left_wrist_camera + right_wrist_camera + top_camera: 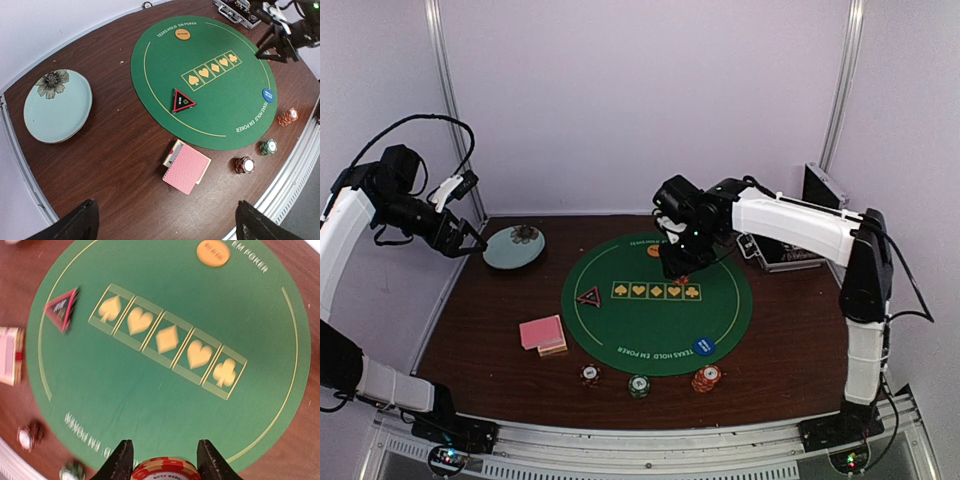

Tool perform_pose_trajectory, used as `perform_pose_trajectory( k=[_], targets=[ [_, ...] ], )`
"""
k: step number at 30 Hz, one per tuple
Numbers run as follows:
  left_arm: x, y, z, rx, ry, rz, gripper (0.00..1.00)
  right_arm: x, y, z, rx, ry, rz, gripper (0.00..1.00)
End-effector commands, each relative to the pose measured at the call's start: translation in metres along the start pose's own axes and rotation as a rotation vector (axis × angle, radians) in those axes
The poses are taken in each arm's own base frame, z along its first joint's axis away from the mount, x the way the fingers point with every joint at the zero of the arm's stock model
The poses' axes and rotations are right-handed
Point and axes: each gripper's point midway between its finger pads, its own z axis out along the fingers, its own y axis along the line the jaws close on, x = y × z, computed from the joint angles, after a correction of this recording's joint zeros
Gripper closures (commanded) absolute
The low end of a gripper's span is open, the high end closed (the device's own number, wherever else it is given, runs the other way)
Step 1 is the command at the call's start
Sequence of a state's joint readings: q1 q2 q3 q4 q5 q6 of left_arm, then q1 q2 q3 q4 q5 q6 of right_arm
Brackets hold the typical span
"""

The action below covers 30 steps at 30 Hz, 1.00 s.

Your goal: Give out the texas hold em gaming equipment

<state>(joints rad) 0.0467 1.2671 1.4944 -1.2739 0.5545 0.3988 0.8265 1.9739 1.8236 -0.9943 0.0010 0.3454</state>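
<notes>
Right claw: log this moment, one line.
right claw shut on red striped chip stack over green mat | left claw open, empty, raised beside pale blue plate

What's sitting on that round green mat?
A black-red triangle marker, an orange disc and a blue disc lie on the mat. The right gripper holds red chips over it; the patch of mat under them is hidden.

Cut off by the bottom edge: red chip stack in the right claw. Blurred and cropped at left: pink cards.
</notes>
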Motion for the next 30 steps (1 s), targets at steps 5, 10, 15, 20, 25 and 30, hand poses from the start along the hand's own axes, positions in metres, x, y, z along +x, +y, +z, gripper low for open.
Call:
perform_pose_trajectory(
  k=[5, 10, 15, 20, 25, 30],
  targets=[
    [-0.008, -0.001, -0.004, -0.002, -0.041, 0.03, 0.02, -0.079, -0.052, 0.064, 0.081, -0.061, 0.036, 0.89],
    [-0.006, -0.002, -0.002, 0.001, -0.038, 0.028, 0.02, -0.105, -0.072, 0.102, 0.097, -0.095, 0.058, 0.89],
    [-0.005, -0.001, -0.002, 0.0, -0.035, 0.032, 0.02, -0.118, -0.09, 0.126, 0.092, -0.136, 0.109, 0.88],
    [-0.005, 0.0, 0.0, 0.001, -0.03, 0.035, 0.03, -0.122, -0.099, 0.149, 0.08, -0.151, 0.141, 0.88],
    [-0.003, 0.002, 0.002, 0.0, -0.02, 0.033, 0.02, -0.126, -0.105, 0.166, 0.08, -0.164, 0.158, 0.87],
    [-0.001, 0.004, 0.004, 0.0, -0.012, 0.031, 0.02, -0.131, -0.112, 0.176, 0.06, -0.182, 0.2, 0.86]
  ],
)
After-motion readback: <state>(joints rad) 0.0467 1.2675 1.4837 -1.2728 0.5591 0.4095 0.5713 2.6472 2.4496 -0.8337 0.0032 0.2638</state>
